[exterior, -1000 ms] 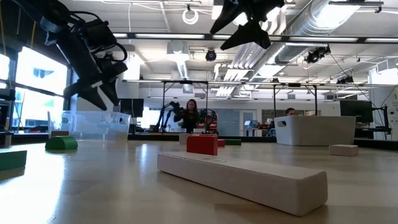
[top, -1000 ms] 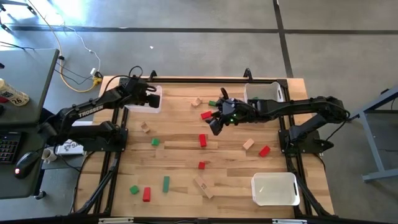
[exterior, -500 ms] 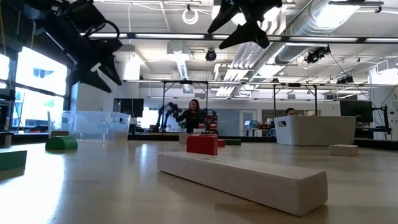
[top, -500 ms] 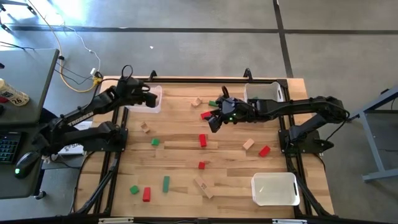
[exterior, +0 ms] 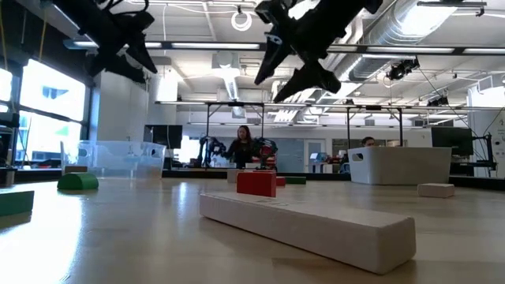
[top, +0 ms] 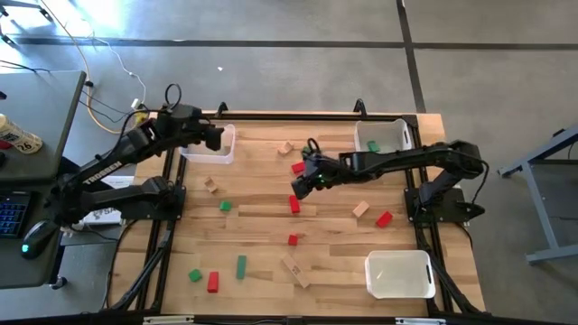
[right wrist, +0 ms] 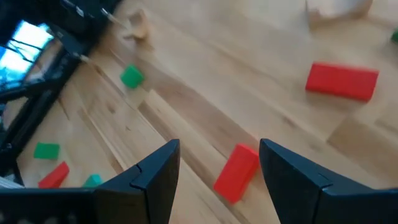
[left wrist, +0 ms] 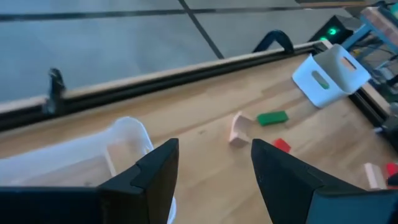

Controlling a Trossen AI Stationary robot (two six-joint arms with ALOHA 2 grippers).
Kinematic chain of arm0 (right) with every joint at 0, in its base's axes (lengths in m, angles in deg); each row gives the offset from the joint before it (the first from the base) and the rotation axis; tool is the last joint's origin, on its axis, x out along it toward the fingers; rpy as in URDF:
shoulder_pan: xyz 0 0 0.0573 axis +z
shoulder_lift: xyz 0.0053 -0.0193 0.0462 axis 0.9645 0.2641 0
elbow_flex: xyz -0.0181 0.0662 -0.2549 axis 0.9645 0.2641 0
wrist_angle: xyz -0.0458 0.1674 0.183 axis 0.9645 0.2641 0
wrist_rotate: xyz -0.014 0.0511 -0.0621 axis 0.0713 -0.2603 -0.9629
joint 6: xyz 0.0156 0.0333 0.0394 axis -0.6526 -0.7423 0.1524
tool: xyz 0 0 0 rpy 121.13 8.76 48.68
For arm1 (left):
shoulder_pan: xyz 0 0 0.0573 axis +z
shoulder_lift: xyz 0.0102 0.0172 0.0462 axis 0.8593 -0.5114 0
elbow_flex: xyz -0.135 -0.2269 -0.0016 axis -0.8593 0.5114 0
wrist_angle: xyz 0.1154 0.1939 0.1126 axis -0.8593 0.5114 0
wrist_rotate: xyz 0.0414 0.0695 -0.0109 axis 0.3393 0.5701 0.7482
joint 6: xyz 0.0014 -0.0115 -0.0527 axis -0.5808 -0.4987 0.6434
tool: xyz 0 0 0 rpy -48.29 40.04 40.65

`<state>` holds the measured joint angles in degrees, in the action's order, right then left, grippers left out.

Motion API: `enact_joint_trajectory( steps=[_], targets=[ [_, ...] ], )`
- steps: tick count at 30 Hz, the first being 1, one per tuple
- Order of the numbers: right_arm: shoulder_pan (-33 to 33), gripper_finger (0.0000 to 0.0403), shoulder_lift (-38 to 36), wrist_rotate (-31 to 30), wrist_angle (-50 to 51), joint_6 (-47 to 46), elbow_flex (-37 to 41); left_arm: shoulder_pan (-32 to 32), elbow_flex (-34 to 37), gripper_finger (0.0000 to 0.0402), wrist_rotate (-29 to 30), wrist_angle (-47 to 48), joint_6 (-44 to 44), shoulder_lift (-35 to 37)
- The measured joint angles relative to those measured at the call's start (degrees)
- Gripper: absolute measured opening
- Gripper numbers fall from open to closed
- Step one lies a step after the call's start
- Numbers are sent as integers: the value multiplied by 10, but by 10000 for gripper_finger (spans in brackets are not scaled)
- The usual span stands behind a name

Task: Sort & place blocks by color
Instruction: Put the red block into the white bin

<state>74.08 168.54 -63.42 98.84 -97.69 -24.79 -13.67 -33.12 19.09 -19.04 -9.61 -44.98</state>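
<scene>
Pale wood planks make up the table [top: 262, 226], and the blocks are scattered across it, none of them in either gripper. Take the upright red bar [top: 294, 204] near the table's middle as the landmark. The right gripper [top: 302, 184] hangs just above and beside it toward the far edge, jaws apart and empty; its wrist view shows the same red bar [right wrist: 236, 172] between the two dark fingers [right wrist: 158, 180], with another red block [right wrist: 342, 81] lying farther off. A small red cube [top: 293, 239] sits nearer the front edge than the landmark, and a long tan bar [top: 295, 271] lies beyond that, close to the front. To the landmark's left a green cube [top: 225, 206] and a tan block [top: 210, 184] rest apart from each other; far to the front left are a green block [top: 194, 274], a red bar [top: 213, 282] and a green bar [top: 241, 266]. To the landmark's right lie a tan block [top: 360, 209] and a red block [top: 384, 218], near each other.

The left gripper [top: 215, 137] is raised over the clear bin [top: 219, 155] at the far left corner, well away from the landmark, jaws apart with nothing between them.
</scene>
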Motion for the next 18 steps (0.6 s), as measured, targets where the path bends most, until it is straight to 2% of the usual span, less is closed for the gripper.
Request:
enact_joint_trajectory(
  steps=[4,13,18],
  targets=[
    [0,208,20,10,2,-28,0,-3,-21,186,32,28,-1,-1],
    [2,208,68,25,2,-90,1,-4,-21,186,47,62,-1,-16],
    [3,208,91,59,-9,-114,1,-4,-21,186,46,73,-1,-29]
  ],
)
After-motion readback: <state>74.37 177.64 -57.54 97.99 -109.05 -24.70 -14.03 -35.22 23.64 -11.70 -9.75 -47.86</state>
